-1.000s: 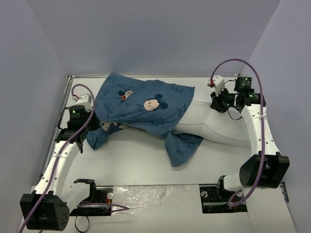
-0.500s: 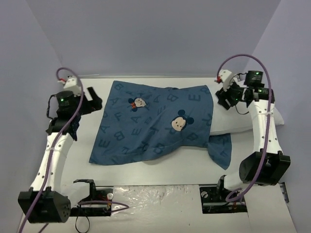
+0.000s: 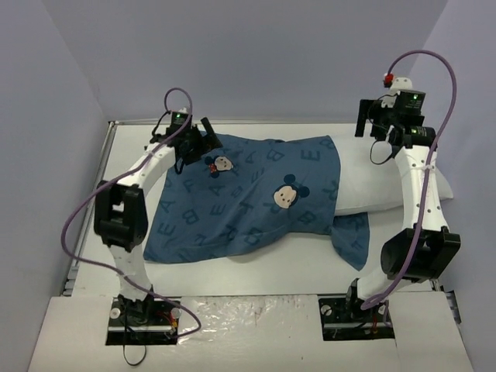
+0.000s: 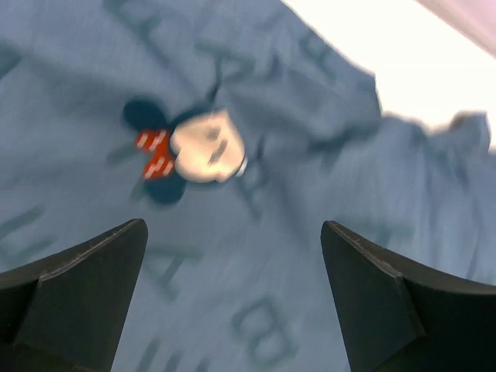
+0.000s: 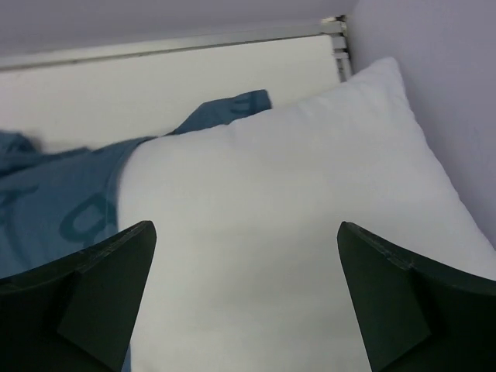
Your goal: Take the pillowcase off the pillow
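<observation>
On table (image 3: 256,265), pillow (image 3: 387,190) axis apparently left-right, bare end right.

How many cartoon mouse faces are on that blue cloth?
2. On the pillowcase, the bow-wearing face lies near the far left corner; the plain face sits near the middle. Others may hide underneath or in folds.

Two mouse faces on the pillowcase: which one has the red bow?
The face right by the left gripper, near the pillowcase's far-left corner. The other face, nearer the middle, has no bow.
</observation>
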